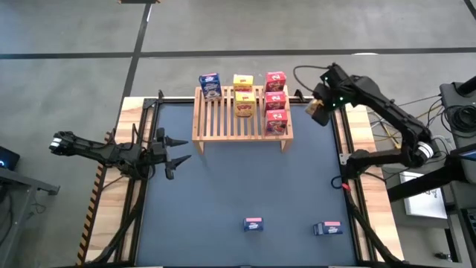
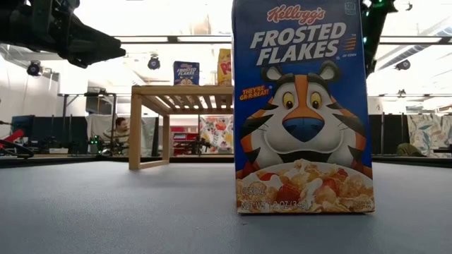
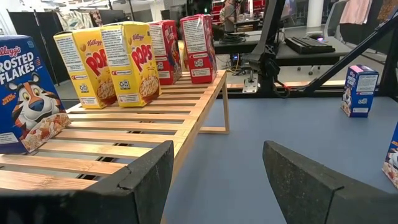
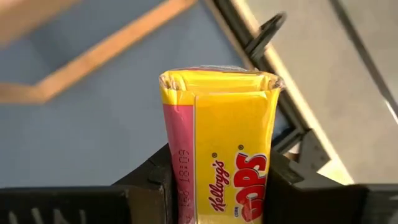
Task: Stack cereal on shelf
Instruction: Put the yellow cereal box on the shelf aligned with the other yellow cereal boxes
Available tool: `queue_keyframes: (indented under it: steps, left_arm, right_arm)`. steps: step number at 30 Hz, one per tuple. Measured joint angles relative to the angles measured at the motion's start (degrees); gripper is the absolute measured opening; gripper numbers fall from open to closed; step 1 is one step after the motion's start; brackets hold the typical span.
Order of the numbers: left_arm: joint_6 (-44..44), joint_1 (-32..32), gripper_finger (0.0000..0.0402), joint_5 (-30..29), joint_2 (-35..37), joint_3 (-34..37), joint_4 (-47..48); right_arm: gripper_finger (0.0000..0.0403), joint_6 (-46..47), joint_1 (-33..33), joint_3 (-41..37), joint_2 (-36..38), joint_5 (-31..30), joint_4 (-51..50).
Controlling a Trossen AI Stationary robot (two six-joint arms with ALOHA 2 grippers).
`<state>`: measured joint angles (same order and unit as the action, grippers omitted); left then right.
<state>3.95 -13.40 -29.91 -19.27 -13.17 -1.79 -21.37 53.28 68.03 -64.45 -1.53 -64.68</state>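
The wooden shelf [image 1: 242, 115] stands at the table's far middle. On its slats stand one blue cereal box [image 1: 210, 85], two yellow ones [image 1: 243, 93] and three red ones [image 1: 276, 101]. Two more blue boxes [image 1: 253, 223] [image 1: 327, 228] stand on the mat near the front edge. My right gripper [image 1: 320, 108] hovers past the shelf's right end, shut on a yellow box [image 4: 217, 137]. My left gripper [image 1: 175, 152] waits open, left of the shelf, with nothing between its fingers [image 3: 149, 180]. My right gripper pinches the yellow box between its two fingers [image 4: 152, 183], which lie on opposite sides of the box's near part [image 4: 186, 186]. The box's far end [image 4: 217, 81] sticks out ahead of the fingers. The gripper slants downward, and the box is lifted clear of table and shelf.
Black rails [image 1: 346, 141] run along the table's left and right sides. One blue box [image 2: 304, 106] stands right in front of the low camera and hides much behind it. The dark mat [image 1: 238, 179] between shelf and front boxes is bare.
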Motion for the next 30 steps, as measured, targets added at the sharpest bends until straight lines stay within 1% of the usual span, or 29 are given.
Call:
queue_keyframes:
  steps: [8, 16, 30]
  left_arm:
    - [0.0, 0.01, 0.0231, 0.0, 0.0, 0.0, 0.01]
    - [-0.15, -0.01, 0.0231, 0.0, 0.0, 0.0, 0.01]
    - [-0.44, 0.0, 0.0231, 0.61, 0.01, 0.0, 0.01]
  right_arm:
    - [0.0134, 0.86, -0.13, 10.3, 3.36, 0.04, -1.98]
    - [0.0134, 0.35, -0.15, 20.58, 3.57, 0.74, -2.48]
    - [0.0137, 0.22, -0.15, 31.62, 3.48, 16.08, -1.88]
